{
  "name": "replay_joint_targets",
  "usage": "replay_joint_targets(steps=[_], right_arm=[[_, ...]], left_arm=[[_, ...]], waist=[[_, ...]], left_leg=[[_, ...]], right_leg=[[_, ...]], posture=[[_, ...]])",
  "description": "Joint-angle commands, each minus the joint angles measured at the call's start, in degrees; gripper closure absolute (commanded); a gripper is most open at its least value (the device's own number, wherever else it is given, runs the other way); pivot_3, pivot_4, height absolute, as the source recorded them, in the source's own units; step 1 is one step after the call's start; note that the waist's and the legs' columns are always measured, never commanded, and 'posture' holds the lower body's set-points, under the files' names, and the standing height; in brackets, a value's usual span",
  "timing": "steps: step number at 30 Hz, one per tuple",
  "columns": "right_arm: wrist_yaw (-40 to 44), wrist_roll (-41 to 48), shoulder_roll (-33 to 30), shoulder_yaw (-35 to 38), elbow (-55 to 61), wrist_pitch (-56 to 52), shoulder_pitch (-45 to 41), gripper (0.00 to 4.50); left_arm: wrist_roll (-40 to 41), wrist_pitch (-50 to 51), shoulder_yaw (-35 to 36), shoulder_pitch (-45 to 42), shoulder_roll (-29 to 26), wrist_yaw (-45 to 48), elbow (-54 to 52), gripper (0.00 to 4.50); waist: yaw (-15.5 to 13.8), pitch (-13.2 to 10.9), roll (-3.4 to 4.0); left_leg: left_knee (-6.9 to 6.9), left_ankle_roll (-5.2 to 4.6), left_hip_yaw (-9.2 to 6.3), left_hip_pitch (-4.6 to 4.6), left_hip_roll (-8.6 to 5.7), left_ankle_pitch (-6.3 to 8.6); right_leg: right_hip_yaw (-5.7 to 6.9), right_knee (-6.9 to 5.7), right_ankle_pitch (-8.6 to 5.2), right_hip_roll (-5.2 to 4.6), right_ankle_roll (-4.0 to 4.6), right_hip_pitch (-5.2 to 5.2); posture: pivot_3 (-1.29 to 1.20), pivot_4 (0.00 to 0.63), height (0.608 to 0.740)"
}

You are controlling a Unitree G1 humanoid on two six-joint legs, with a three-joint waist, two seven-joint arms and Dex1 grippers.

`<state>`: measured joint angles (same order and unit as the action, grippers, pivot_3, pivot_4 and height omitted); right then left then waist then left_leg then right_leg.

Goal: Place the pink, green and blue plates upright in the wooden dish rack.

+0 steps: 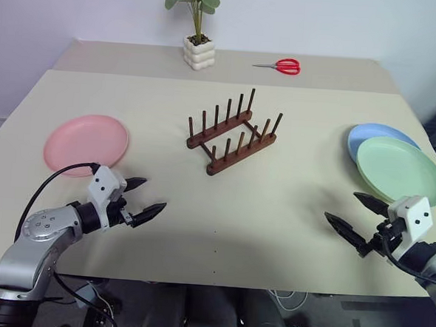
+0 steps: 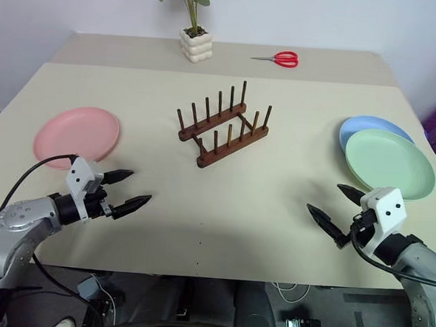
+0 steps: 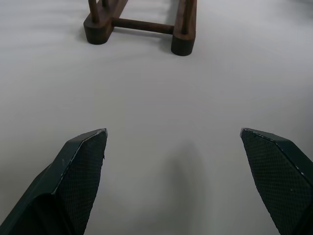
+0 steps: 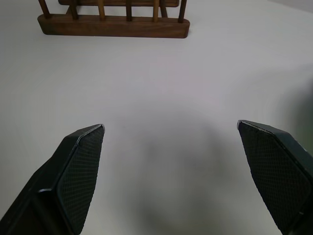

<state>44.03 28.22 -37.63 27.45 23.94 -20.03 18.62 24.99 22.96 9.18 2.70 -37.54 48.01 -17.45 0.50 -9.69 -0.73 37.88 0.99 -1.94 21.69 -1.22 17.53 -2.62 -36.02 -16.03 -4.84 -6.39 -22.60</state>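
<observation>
The dark wooden dish rack (image 1: 233, 132) stands empty in the middle of the table, its pegs upright. A pink plate (image 1: 86, 142) lies flat at the left. At the right the green plate (image 1: 400, 169) rests flat, overlapping the blue plate (image 1: 376, 137) behind it. My left gripper (image 1: 151, 197) hovers open near the front left, just in front of the pink plate, aimed toward the rack (image 3: 142, 24). My right gripper (image 1: 352, 214) is open too, near the front right beside the green plate, with the rack (image 4: 113, 25) ahead of it. Neither holds anything.
A white pot with a green plant (image 1: 198, 50) and red scissors (image 1: 283, 66) sit at the back of the table. The beige tabletop (image 1: 275, 204) ends close in front of both grippers.
</observation>
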Motion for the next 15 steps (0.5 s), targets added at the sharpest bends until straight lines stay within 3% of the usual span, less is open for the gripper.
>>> replay_joint_targets(steps=[1, 4, 10, 15], right_arm=[[-1.0, 0.0, 1.6, 0.2, 3.3, 1.7, 1.6, 0.05], [-2.1, -0.3, 2.8, -1.1, 4.7, 1.9, 2.4, 0.05], [-4.2, -1.0, 5.3, -4.3, 6.4, 2.8, 2.5, 0.05], [-5.5, -1.7, 6.3, -5.9, 6.1, 3.9, 1.8, 0.05]], left_arm=[[-0.9, -1.5, -3.1, -2.8, 0.8, 1.1, 1.6, 0.01], [-3.3, -2.4, -6.6, -6.1, 1.9, 1.0, 4.3, 0.01], [-12.7, -4.4, -15.9, -19.1, 11.1, -7.1, 14.6, 0.01], [-17.2, -5.7, -21.0, -23.3, 15.7, -8.6, 19.8, 0.01]], waist=[[-0.2, 0.0, 0.03], [-0.1, 0.0, 0.03], [-0.8, 0.0, 0.01], [-0.7, 0.0, 0.00]], left_leg=[[0.00, 0.00, 0.00, 0.00, 0.00, 0.00], [0.01, 0.00, 0.00, 0.00, -0.01, 0.00], [0.11, 0.00, 0.01, -0.08, -0.04, -0.01], [0.10, -0.01, 0.05, -0.09, -0.07, -0.01]], right_leg=[[0.01, -0.01, 0.00, 0.00, 0.00, -0.01], [0.01, -0.01, 0.01, 0.01, -0.03, 0.02], [0.01, -0.05, 0.17, 0.13, -0.26, 0.08], [0.03, -0.05, 0.30, 0.30, -0.50, 0.06]], posture=[[0.00, 0.150, 0.740], [0.00, 0.150, 0.740], [0.00, 0.150, 0.740], [0.00, 0.150, 0.740]])
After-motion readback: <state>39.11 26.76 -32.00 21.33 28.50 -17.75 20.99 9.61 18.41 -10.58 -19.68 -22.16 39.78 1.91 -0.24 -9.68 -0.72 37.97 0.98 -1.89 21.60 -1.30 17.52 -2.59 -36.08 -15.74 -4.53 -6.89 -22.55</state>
